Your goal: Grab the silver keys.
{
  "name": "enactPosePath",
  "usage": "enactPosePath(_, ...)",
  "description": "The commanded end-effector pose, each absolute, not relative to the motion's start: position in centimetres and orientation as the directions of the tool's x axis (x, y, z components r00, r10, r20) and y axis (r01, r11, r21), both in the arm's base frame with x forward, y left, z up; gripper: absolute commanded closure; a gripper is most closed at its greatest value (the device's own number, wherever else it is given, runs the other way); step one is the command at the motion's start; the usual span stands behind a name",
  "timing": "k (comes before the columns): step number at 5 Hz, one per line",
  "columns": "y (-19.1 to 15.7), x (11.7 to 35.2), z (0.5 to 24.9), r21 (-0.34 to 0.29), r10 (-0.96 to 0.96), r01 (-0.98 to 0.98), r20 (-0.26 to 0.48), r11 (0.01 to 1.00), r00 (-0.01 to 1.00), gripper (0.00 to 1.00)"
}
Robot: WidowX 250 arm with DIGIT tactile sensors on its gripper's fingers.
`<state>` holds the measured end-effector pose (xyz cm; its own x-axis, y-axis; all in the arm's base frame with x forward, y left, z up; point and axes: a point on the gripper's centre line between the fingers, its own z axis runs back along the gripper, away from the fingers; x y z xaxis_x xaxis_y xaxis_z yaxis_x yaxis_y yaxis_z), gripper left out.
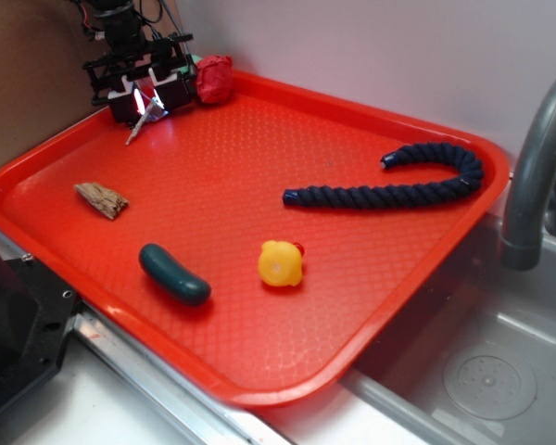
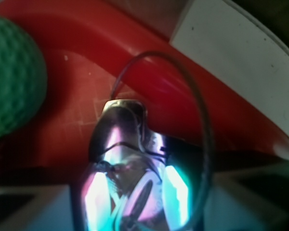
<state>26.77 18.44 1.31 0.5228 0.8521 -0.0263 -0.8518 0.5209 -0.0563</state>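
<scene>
Our gripper [image 1: 141, 100] clamped on the silver keys [image 1: 141, 119] at the red tray [image 1: 371, 343]'s far-left rim, we see a green ball nearby.

We are looking at a red tray [image 1: 380, 120] sitting beside a steel sink [image 1: 482, 371]. A dark blue rope [image 1: 389, 185] is curving along the tray's right side. A yellow duck toy [image 1: 281, 263] is resting near the front edge, a dark green pickle-shaped toy [image 1: 173, 273] lying just to its left. A wood chip [image 1: 101, 199] is lying near the left edge, and a red crumpled ball [image 1: 214, 79] is sitting at the far corner. The silver keys [image 1: 141, 123] are touching the tray near that far corner.
</scene>
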Motion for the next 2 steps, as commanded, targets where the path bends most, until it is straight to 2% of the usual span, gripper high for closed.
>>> enactPosePath(1, 19.7, 25.4, 0.5, -0.041, 0.855, -0.854, -0.002, 0.518, 0.518, 1.0)
enactPosePath(2, 18.2, 24.7, 0.2, -0.03, 0.833, -0.835, -0.057, 0.55, 0.551, 1.0)
